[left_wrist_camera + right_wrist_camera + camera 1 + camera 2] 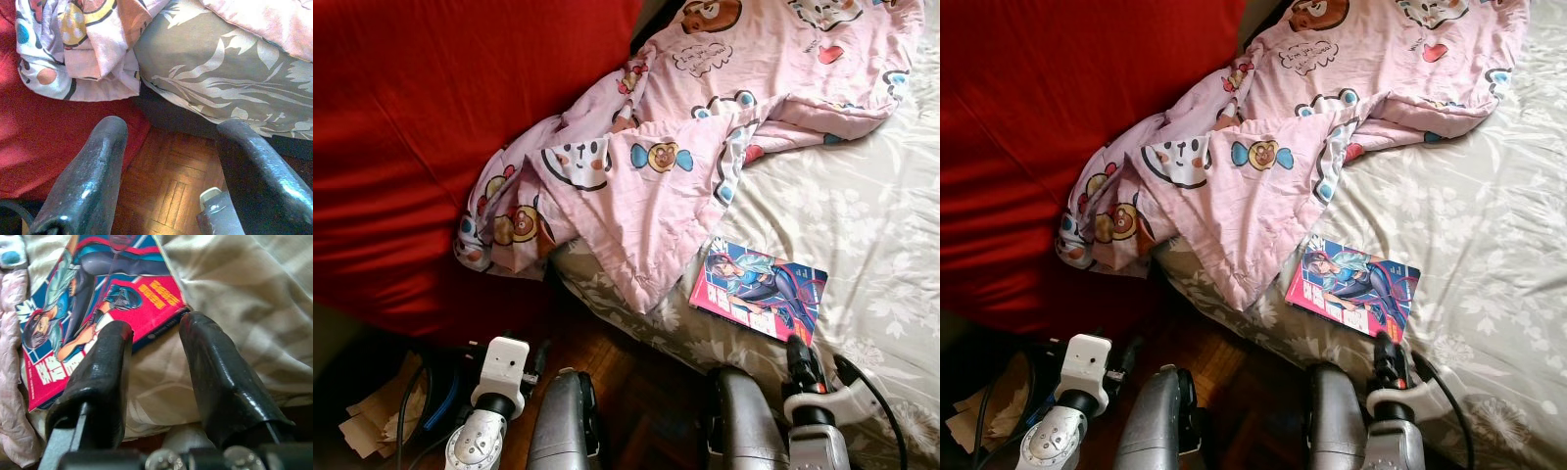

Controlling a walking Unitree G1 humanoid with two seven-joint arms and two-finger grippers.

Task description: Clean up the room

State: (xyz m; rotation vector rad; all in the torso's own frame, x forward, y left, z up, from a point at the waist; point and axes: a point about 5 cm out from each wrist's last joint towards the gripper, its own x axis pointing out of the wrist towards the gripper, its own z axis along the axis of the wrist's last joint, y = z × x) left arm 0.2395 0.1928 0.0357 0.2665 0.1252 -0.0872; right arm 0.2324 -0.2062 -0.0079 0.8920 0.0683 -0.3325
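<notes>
A comic book [759, 289] with a bright pink and blue cover lies flat on the bed's grey floral sheet [871, 206], near the bed's edge. My right gripper [155, 340] is open just short of the book's near corner. One finger [100, 367] overlaps the cover's edge and the other finger [220, 372] rests over the sheet. A crumpled pink cartoon-print blanket [705, 117] spreads across the bed and hangs over its corner. My left gripper [171, 137] is open and holds nothing, well above the wooden floor [171, 181] beside the bed.
A large red cushion [411, 147] stands at the left, touching the blanket's hanging end. Black and blue cables [435, 397] are at lower left, and crumpled brown paper [372, 416] lies in a dark round bin there. A narrow strip of parquet [636, 387] runs between cushion and bed.
</notes>
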